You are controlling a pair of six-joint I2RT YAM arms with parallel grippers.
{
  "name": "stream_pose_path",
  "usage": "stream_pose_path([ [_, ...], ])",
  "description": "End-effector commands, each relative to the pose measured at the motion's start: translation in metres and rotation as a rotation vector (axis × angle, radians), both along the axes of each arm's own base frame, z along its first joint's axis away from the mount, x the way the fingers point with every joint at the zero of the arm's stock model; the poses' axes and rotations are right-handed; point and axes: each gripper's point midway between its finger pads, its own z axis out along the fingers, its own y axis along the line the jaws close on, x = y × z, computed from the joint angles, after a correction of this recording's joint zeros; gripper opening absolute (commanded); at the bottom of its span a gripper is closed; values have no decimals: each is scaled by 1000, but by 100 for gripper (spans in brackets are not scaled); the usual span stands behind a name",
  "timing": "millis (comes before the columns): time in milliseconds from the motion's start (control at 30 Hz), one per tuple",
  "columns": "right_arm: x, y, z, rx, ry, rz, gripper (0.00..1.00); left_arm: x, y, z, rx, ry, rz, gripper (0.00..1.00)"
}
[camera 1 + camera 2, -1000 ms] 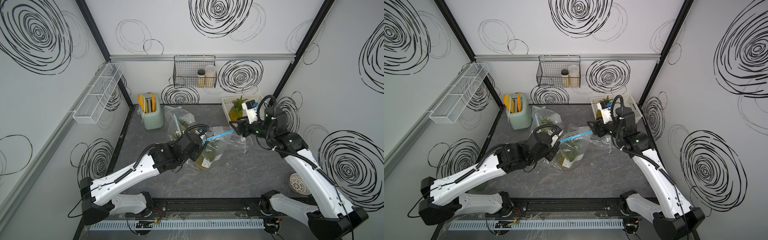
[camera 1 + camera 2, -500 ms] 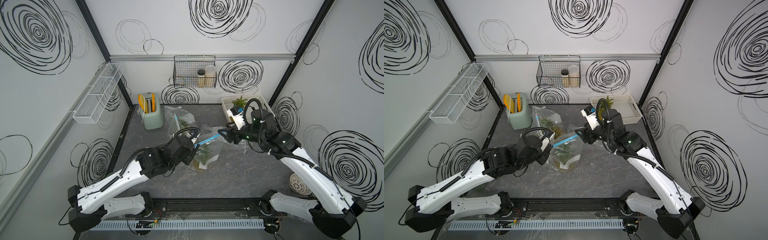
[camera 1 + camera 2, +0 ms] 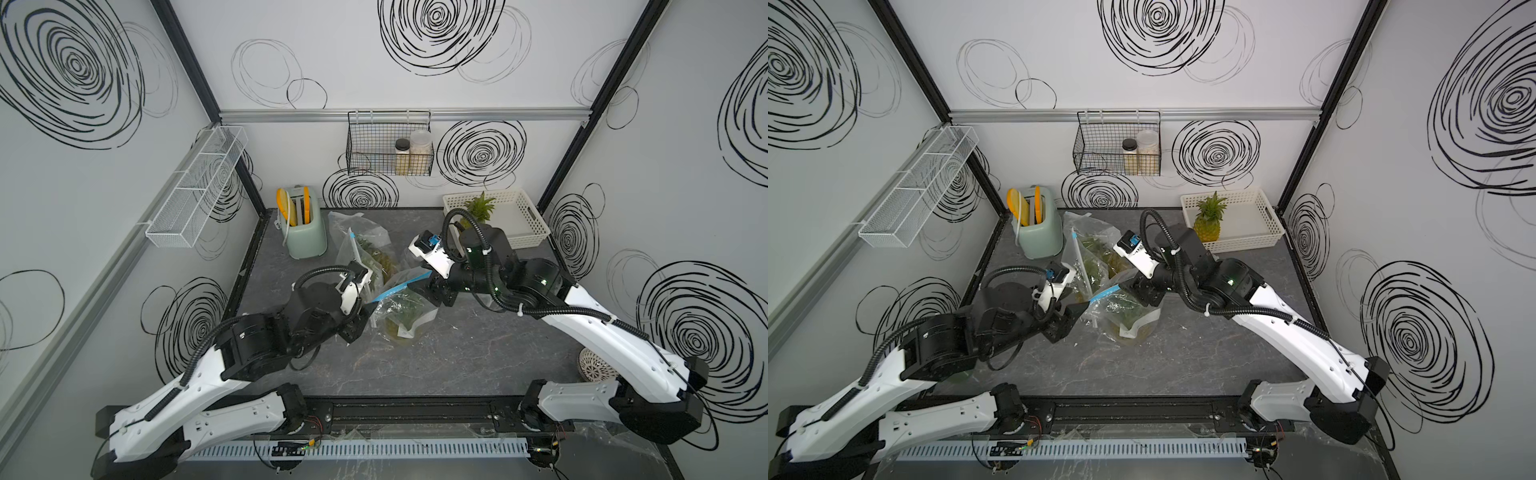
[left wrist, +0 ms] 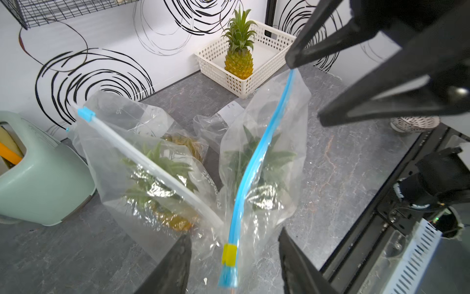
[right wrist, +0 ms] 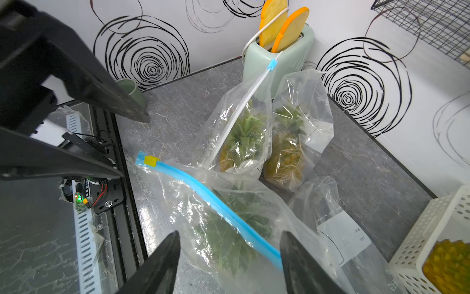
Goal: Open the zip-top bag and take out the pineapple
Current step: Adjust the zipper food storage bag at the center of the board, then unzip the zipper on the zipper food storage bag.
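Your left claw stands with its fingers apart, and the zip-top bag sits right in front of it. The yellow slider and the near end of the blue zip strip lie between the two fingers, touching neither as far as the wrist view shows. The pineapple is inside that bag, just past the left claw's tips, its crown up under the strip.

Your right claw is spread wide as well. The far end of the strip runs up to one of its fingers (whether it rests on the pad or only leans there, you cannot tell). The bag stands between the two claws, its base on the table.

On the left claw's side away from the right claw, a second bag with a white strip touches the first, and a toaster is just beyond it. Past the right claw, toward the back wall, a loose pineapple stands in a white basket.
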Motion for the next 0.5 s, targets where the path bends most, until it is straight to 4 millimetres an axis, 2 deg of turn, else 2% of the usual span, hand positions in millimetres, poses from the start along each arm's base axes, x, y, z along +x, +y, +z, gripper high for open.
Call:
stream_pose_path([
  [0, -4, -2, 5, -23, -22, 25, 66, -11, 6, -13, -70, 49, 3, 59],
  [200, -7, 3, 9, -20, -8, 60, 64, -26, -8, -20, -212, 62, -95, 58],
  [467, -6, 8, 9, -37, -1, 75, 63, -13, -4, -31, -211, 92, -21, 56],
])
